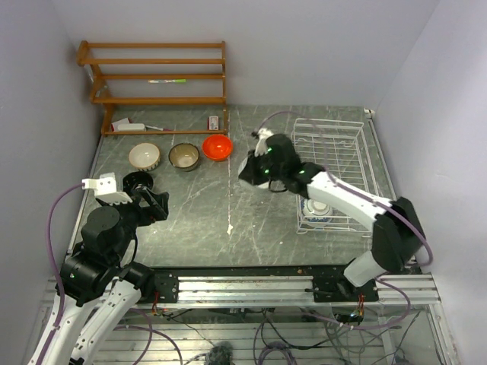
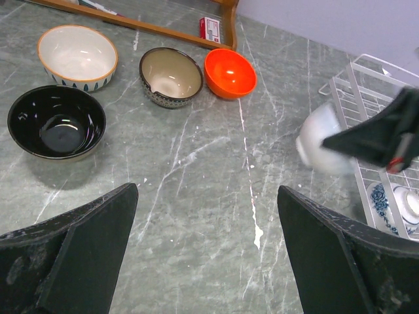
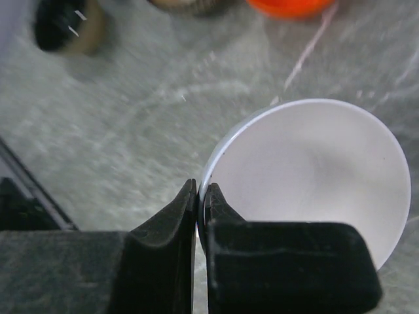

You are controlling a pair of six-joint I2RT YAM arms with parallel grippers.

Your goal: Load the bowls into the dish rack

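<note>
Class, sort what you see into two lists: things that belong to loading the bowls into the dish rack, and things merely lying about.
Job: dish rack, white bowl gripped by the right tool, blue-and-white bowl, orange bowl, tan bowl, cream bowl, black bowl.
Lying about: wooden shelf, red-and-white box, green pen.

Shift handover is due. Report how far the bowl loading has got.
Done: one blue-patterned bowl sits in the rack. In hand: the right gripper pinches the white bowl by its rim, beside the rack, not yet in it. Left: orange bowl, tan bowl, cream bowl and black bowl on the table; the left gripper is open, holding nothing.
</note>
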